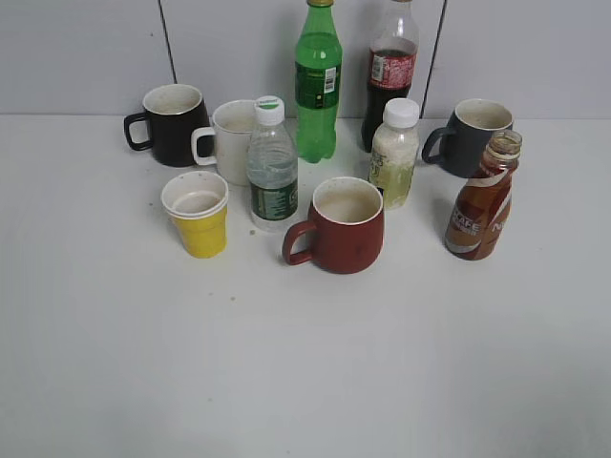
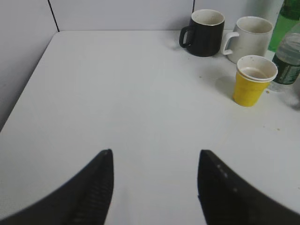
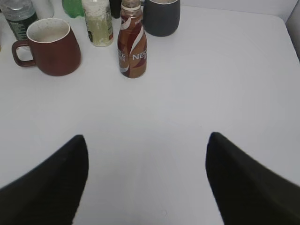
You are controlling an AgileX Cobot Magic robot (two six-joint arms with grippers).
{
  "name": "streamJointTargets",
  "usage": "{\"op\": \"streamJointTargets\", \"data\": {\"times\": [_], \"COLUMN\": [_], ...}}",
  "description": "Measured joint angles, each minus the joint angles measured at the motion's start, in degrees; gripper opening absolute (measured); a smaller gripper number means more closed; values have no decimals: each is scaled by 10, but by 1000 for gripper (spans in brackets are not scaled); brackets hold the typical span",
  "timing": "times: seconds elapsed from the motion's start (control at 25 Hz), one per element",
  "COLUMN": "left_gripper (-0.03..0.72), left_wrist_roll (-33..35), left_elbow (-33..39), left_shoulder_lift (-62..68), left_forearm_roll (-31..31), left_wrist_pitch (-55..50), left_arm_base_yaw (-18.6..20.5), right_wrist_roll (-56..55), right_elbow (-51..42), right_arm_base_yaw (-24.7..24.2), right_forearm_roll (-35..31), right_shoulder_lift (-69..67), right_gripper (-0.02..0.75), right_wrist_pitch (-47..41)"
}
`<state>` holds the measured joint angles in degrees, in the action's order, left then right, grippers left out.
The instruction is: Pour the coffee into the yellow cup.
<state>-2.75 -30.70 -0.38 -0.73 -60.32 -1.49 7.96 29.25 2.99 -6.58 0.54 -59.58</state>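
Observation:
The coffee bottle [image 1: 483, 200] stands upright at the right of the table, capless, with a brown-and-white swirl label; it also shows in the right wrist view [image 3: 132, 42]. The yellow cup [image 1: 199, 216] stands at the left, white inside; it also shows in the left wrist view [image 2: 252, 81]. My left gripper [image 2: 154, 154] is open and empty over bare table, well short of the cup. My right gripper [image 3: 146, 138] is open and empty, short of the coffee bottle. Neither gripper shows in the exterior view.
A dark red mug [image 1: 342, 227] sits between cup and coffee. Behind stand a water bottle [image 1: 272, 168], white mug [image 1: 229, 140], black mug [image 1: 172, 124], green bottle [image 1: 317, 84], cola bottle [image 1: 389, 74], pale white-capped bottle [image 1: 395, 153] and grey mug [image 1: 473, 136].

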Motion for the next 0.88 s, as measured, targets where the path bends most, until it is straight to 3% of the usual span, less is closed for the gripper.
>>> {"op": "streamJointTargets", "data": {"times": [0.88], "left_gripper": [437], "left_wrist_roll": [0], "left_elbow": [0], "left_shoulder_lift": [0], "left_forearm_roll": [0], "left_wrist_pitch": [0], "left_arm_base_yaw": [0], "right_wrist_roll": [0], "right_elbow": [0], "right_arm_base_yaw": [0], "right_forearm_roll": [0], "right_shoulder_lift": [0], "right_gripper": [587], "right_wrist_pitch": [0]}}
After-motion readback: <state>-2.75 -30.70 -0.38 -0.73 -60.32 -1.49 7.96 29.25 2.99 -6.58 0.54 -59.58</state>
